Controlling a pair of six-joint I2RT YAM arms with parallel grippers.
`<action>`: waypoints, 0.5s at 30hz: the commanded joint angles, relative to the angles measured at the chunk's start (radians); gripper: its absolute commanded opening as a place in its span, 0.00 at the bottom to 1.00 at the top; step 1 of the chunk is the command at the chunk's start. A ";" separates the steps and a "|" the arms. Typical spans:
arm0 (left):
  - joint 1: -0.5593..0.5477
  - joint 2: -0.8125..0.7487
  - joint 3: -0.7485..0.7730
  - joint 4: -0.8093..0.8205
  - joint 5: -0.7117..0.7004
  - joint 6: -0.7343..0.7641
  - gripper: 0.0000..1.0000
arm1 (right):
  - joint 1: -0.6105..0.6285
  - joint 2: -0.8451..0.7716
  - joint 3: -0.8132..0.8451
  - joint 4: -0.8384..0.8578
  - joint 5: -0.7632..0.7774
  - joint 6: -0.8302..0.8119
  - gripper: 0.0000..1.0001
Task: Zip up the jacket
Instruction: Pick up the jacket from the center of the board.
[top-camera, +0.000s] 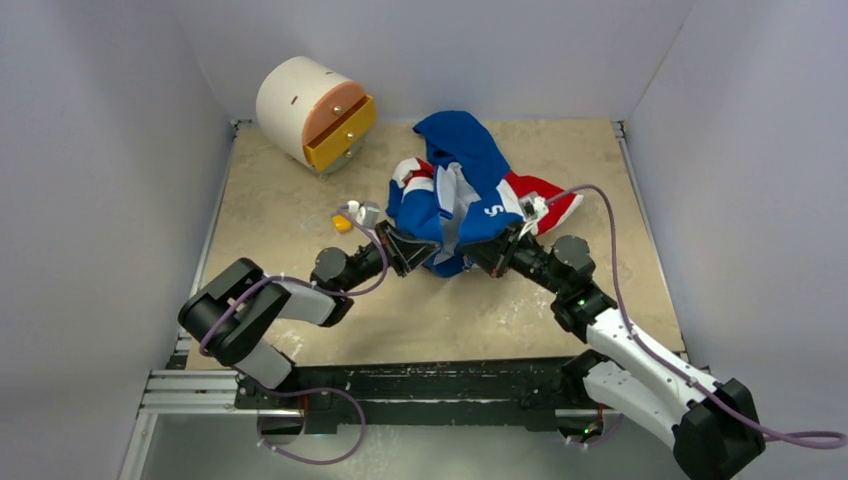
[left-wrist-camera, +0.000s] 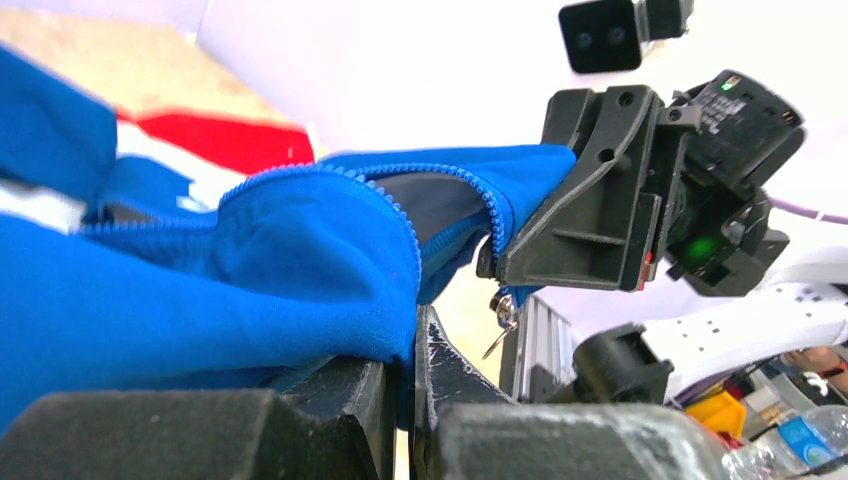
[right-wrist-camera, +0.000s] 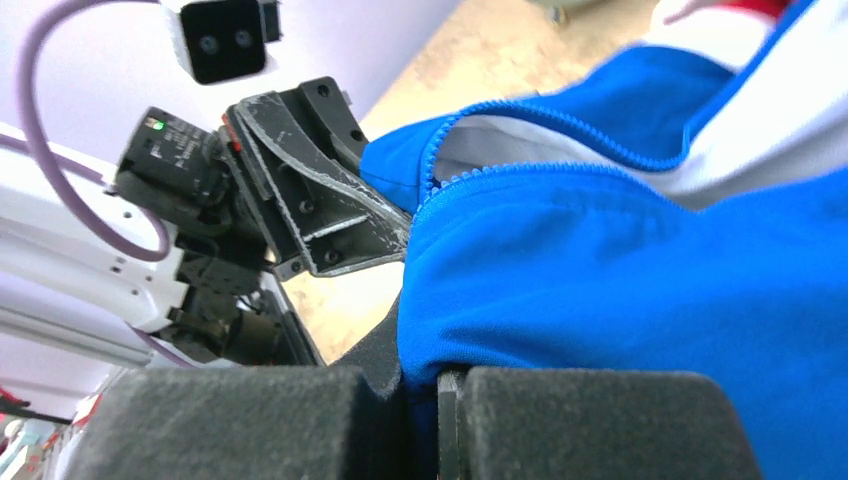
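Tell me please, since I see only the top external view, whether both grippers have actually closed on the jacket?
Observer: Yes for the left: its wrist camera shows the left gripper shut on a blue fold of the jacket.
Operator: And the right one?
Observer: Its own camera shows the right gripper clamped on blue fabric too.
Operator: Is the zipper joined?
Observer: Not in view: the tooth rows stand apart, lining between them, and a small metal pull dangles under the right gripper.
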 joint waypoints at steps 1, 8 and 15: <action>0.004 -0.075 0.076 0.248 -0.044 0.028 0.00 | -0.021 -0.004 0.105 0.131 -0.113 -0.007 0.00; 0.002 -0.101 0.158 0.248 -0.028 0.055 0.00 | -0.022 -0.010 0.113 0.237 -0.092 0.084 0.00; 0.002 -0.115 0.218 0.249 -0.016 0.015 0.00 | -0.022 0.012 0.119 0.326 -0.054 0.128 0.00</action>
